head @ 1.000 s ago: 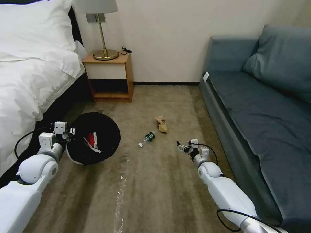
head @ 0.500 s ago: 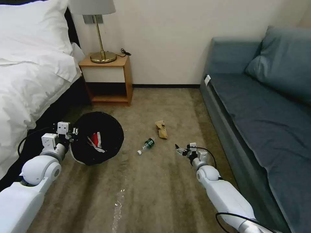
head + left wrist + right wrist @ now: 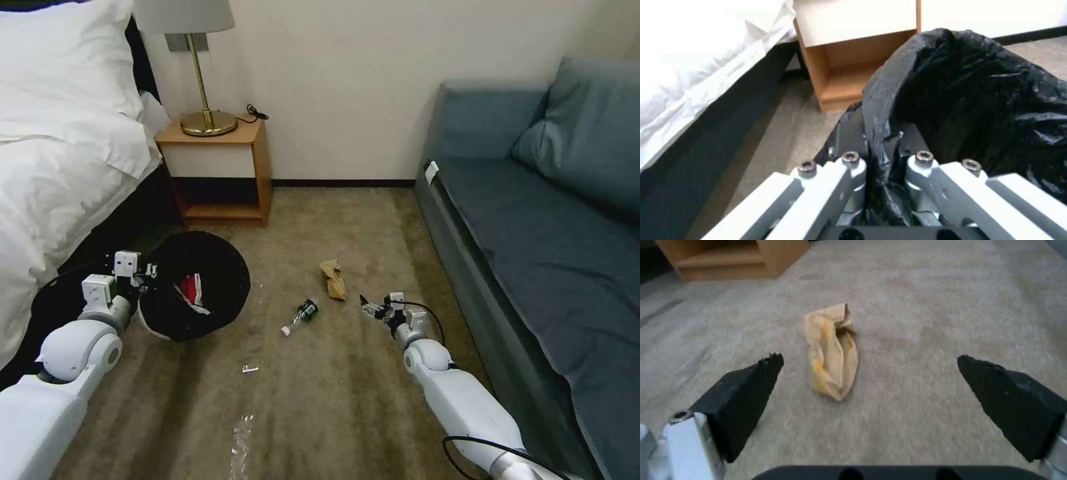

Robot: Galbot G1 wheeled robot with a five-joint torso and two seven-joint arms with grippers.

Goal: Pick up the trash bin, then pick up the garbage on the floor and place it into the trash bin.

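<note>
With the view now nearer the litter, the left claw (image 3: 145, 275) still pinches the trash bin (image 3: 193, 285) by its rim at left, while the right claw (image 3: 369, 308), spread wide, faces the brown paper (image 3: 832, 351) beside the bottle (image 3: 303, 313), likely next
</note>
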